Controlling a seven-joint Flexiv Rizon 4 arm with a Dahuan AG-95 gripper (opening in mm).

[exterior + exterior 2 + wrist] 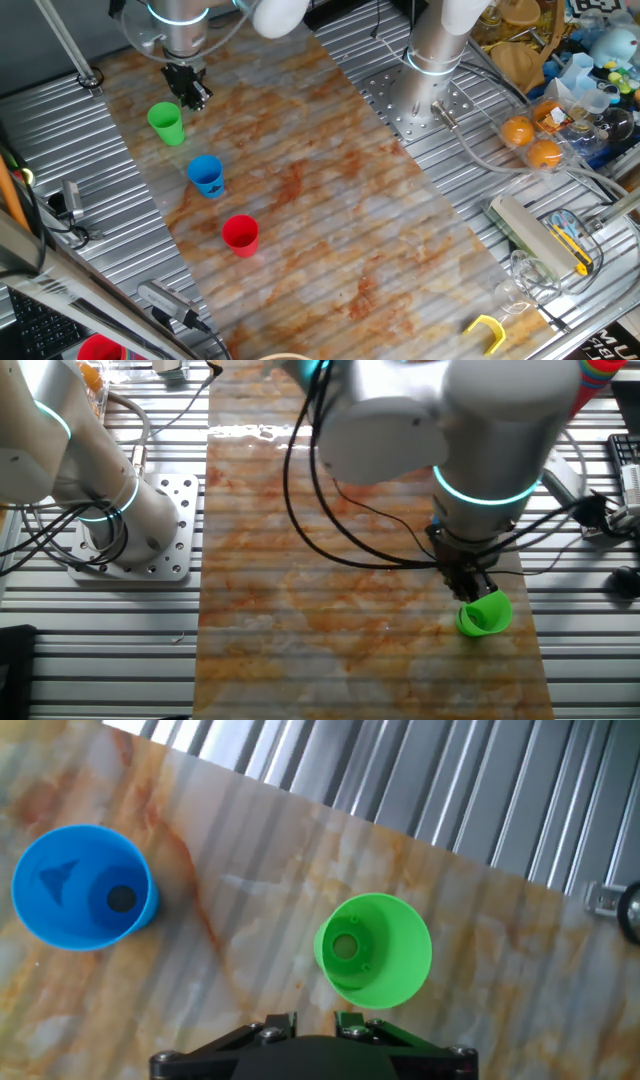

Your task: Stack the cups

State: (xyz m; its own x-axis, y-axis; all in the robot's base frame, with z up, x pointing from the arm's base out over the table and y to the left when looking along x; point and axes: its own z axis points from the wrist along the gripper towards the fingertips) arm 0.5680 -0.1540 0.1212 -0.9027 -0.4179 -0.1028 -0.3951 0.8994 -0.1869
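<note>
Hanging over the marble-look table top (330, 210), the gripper (190, 92) points down with its two black fingers (198, 94) close together and nothing between them. From the hand view the finger tips (300, 1024) look almost shut, with only a thin gap.

The green cup (166, 124) stands mouth up just beside the fingers, a bit lower and to one side of them. It does not touch them. In the hand view the green cup (373, 950) sits right ahead of the finger tips, and you can look down into it. In the other fixed view the gripper (466, 582) hangs just above the green cup (484, 612).

The blue cup (206, 176) stands mouth up past the green one, farther from the fingers. In the hand view the blue cup (83, 887) is off to the left of the finger tips.

The red cup (240, 235) is the farthest from the fingers. All three cups stand in a row, apart from each other.
</note>
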